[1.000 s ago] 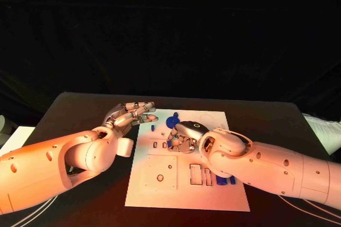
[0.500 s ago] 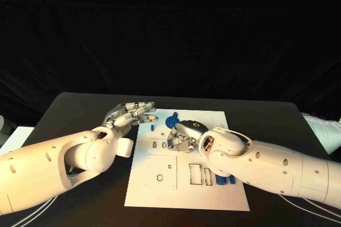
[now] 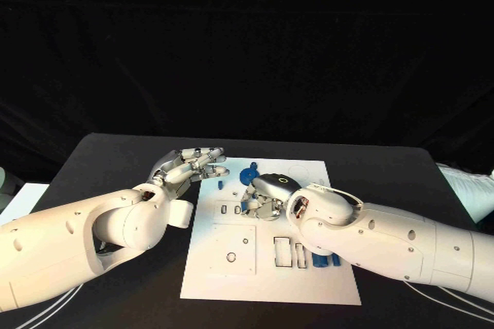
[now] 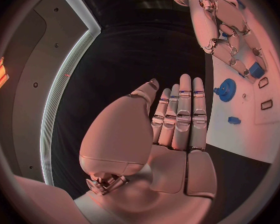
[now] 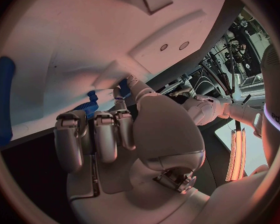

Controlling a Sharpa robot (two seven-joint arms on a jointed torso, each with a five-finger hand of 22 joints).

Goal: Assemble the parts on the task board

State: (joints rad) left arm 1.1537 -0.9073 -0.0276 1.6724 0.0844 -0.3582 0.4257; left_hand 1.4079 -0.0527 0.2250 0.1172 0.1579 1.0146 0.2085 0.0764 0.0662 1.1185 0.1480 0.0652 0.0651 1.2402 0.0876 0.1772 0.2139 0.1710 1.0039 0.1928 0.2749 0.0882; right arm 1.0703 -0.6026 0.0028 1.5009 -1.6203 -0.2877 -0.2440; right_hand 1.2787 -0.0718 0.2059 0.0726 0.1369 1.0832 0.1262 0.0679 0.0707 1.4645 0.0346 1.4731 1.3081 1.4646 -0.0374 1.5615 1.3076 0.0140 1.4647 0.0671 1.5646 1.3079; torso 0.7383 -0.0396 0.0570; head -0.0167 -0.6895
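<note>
The white task board [image 3: 270, 275] lies in the middle of the black table. My right hand [image 3: 265, 197] is curled over the board's far part, its fingertips pinching a small blue part [image 4: 257, 69], which the right wrist view shows as a smooth blue piece [image 5: 87, 107]. My left hand [image 3: 191, 164] hovers at the board's far left corner with straight fingers [image 4: 179, 117] and holds nothing. A blue gear [image 3: 250, 176] stands on the board between the two hands, and a small blue piece [image 3: 221, 184] lies near the left fingertips.
Two more blue parts [image 3: 328, 260] lie by slots at the board's right side, partly under my right forearm. Rectangular slots [image 3: 282, 251] and a raised square plate with round holes sit in the board's near half. Black table [image 3: 113, 154] surrounds the board.
</note>
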